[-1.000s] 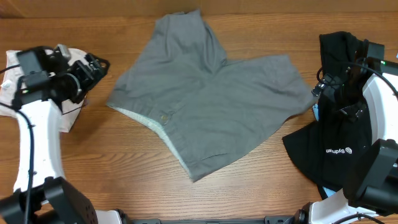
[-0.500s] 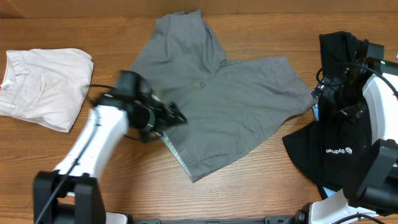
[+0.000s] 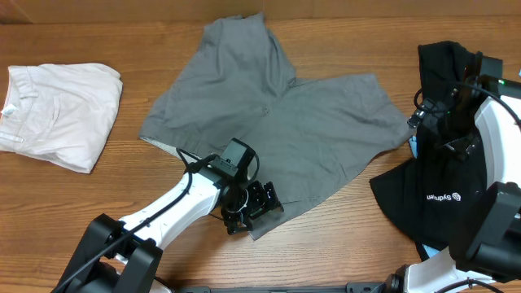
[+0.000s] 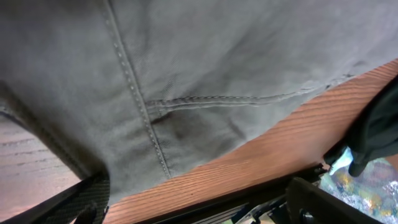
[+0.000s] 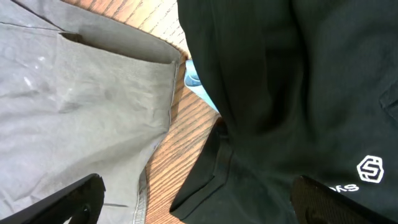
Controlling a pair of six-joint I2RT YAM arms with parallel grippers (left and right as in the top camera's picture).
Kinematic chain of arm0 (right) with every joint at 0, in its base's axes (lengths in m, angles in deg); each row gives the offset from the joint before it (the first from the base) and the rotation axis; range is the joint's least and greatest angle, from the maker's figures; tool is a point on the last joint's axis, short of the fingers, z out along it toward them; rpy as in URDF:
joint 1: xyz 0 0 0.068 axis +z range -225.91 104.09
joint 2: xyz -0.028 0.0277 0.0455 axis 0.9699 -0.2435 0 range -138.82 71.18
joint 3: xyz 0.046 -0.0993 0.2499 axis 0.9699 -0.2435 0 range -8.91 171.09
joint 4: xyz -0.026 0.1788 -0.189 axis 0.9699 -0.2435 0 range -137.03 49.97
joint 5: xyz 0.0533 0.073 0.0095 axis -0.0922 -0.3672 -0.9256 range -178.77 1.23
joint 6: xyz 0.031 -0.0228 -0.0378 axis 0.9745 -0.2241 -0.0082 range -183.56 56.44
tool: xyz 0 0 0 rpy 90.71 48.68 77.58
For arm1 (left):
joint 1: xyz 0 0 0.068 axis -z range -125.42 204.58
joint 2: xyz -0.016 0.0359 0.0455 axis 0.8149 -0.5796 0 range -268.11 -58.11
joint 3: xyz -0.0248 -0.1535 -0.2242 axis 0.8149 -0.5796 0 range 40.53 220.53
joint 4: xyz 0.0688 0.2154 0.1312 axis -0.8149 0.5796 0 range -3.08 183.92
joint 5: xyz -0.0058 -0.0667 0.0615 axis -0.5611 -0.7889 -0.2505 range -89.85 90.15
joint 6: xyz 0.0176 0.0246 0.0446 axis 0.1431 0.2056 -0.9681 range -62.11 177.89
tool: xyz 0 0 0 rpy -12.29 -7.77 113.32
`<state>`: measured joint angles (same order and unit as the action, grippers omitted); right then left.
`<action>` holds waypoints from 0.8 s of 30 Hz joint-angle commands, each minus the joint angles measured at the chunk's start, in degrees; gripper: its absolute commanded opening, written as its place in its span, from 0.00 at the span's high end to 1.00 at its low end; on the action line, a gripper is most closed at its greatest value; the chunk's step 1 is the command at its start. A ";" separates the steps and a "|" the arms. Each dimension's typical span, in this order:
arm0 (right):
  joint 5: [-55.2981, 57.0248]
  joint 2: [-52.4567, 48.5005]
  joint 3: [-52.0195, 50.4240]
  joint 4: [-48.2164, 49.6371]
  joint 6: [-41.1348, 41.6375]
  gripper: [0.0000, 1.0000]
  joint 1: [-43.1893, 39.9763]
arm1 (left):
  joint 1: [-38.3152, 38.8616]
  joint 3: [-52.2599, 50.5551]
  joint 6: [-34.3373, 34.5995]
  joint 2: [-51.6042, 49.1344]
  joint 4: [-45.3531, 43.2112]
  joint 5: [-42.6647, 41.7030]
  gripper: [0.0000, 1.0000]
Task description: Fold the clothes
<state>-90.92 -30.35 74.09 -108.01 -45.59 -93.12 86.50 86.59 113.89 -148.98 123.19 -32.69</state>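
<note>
The grey shorts (image 3: 277, 138) lie spread flat in the middle of the table, waistband toward the near left. My left gripper (image 3: 259, 212) hovers low over their near corner, open. In the left wrist view the stitched grey cloth (image 4: 205, 74) fills the frame, and the left gripper (image 4: 199, 208) has the shorts' near corner between its fingers (image 4: 81, 202). My right gripper (image 3: 440, 122) is at the shorts' right corner, above the black garment. The right wrist view shows that right gripper (image 5: 199, 205) open, with nothing in it.
A folded white garment (image 3: 61, 114) lies at the far left. A black garment (image 3: 431, 195) with a small white logo is heaped at the right, under the right arm, with a bit of blue (image 5: 194, 73) beneath it. The table's front edge (image 4: 261, 180) is close to the left gripper.
My left arm swung from over the white garment at the far left, across the waistband, to the shorts' near corner. The right arm and the shorts have not moved.
</note>
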 commanded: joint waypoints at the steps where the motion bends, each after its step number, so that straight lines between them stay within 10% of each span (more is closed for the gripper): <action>1: -0.13 0.57 -0.20 0.33 -0.42 0.00 -0.17 | 0.42 -0.31 2.75 0.22 1.95 1.95 0.08; 11: -0.13 0.57 -0.20 0.39 -0.42 0.00 -0.17 | 0.50 -0.31 2.80 0.22 3.26 3.48 0.08; 16: -0.13 0.57 -0.20 0.37 -0.42 0.00 -0.17 | 0.52 -0.31 2.80 0.24 0.72 3.65 0.59; 24: -0.13 0.57 -0.20 0.37 -0.42 0.00 -0.17 | 0.52 -0.33 2.75 0.22 2.32 3.37 0.95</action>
<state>-90.92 -30.35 74.09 -107.86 -45.63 -93.12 86.76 86.52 116.28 -148.98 124.83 -29.50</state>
